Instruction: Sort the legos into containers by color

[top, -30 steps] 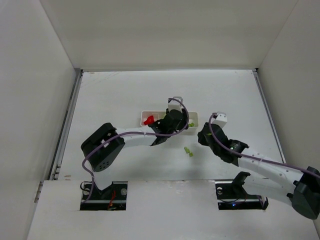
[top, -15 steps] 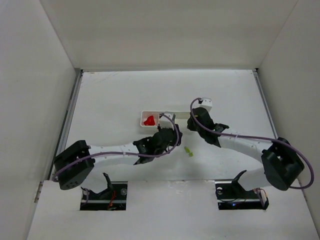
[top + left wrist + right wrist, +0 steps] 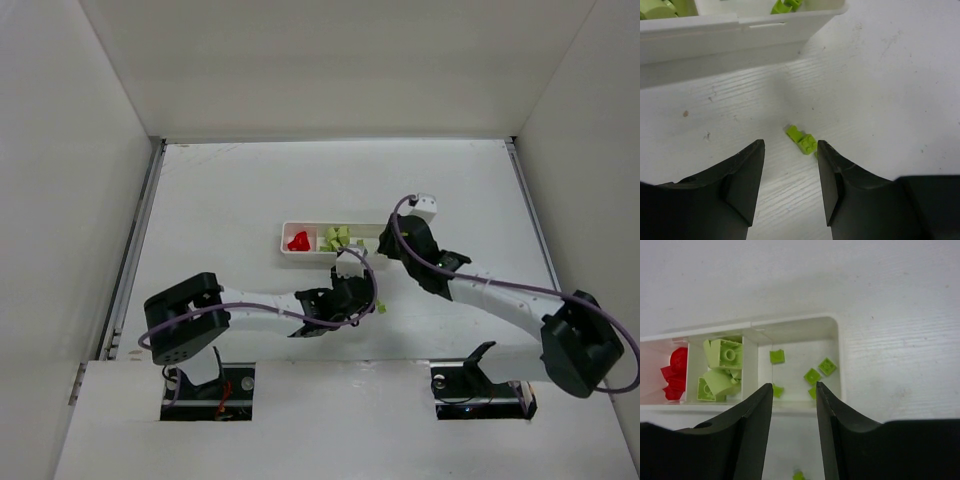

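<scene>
The white tray [image 3: 841, 365] holds red legos [image 3: 674, 375] in its left compartment, pale yellow-green legos [image 3: 722, 367] in the middle and several small brighter green legos [image 3: 812, 375] in the right one. In the top view the tray [image 3: 284, 250] lies mid-table. Three loose bright green legos lie on the table in front of the tray. My left gripper [image 3: 790, 143] is open and empty, low over the table, with those legos just beyond its tips, near the right finger. My right gripper [image 3: 793, 385] is open and empty above the tray's near wall at the right compartment.
The tray's near wall [image 3: 740, 35] stands a short way beyond the loose legos. In the top view my left gripper [image 3: 366, 298] and right gripper [image 3: 388, 246] are close together near the tray's right end. White walls close in the table on three sides.
My left gripper has left the tray and come down toward the near side, at the loose green legos. My right gripper has moved forward to the tray's right end.
</scene>
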### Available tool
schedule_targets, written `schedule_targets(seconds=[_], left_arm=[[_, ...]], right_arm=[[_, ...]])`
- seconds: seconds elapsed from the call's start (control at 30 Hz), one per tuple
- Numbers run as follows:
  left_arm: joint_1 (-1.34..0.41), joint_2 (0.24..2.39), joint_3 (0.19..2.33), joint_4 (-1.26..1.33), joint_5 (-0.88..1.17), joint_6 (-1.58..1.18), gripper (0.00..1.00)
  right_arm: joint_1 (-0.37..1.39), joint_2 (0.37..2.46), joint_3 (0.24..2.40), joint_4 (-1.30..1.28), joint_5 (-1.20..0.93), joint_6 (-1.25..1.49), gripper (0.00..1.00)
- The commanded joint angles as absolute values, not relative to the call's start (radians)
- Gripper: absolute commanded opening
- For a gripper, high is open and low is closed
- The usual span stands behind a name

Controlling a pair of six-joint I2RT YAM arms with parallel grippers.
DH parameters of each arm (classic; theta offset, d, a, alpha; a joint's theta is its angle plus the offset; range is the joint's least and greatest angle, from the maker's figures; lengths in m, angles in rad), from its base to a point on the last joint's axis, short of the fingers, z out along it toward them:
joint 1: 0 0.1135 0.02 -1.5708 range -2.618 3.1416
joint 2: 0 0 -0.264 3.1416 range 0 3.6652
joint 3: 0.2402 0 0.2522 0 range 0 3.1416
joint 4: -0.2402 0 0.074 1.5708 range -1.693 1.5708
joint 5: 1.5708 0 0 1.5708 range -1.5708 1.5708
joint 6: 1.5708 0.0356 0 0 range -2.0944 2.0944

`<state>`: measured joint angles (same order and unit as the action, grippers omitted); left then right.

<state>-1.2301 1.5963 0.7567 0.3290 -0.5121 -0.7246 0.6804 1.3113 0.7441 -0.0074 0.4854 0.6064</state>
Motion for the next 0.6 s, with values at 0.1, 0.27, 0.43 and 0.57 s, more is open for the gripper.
schedule_targets(seconds=[0.1,0.27,0.43,0.57], left_arm=[[-1.24,1.652,0.834,0.308,-0.505,-0.86,0.45],[-1.255,1.695,0.891,0.227,-0.497,-0.932,0.45],[-1.268,1.718,0.959,0.065,-0.532,-1.035,0.46],[-1.271,1.743,0.994,0.015,-0.529,-1.083,0.46]], right_arm=[[0.682,1.132,0.594,-0.038,0.517,0.707,0.45],[0.682,1.069,0.535,-0.075,0.503,0.739,0.45],[0.682,1.035,0.503,-0.072,0.489,0.753,0.45],[0.682,1.019,0.477,-0.064,0.477,0.767,0.45]])
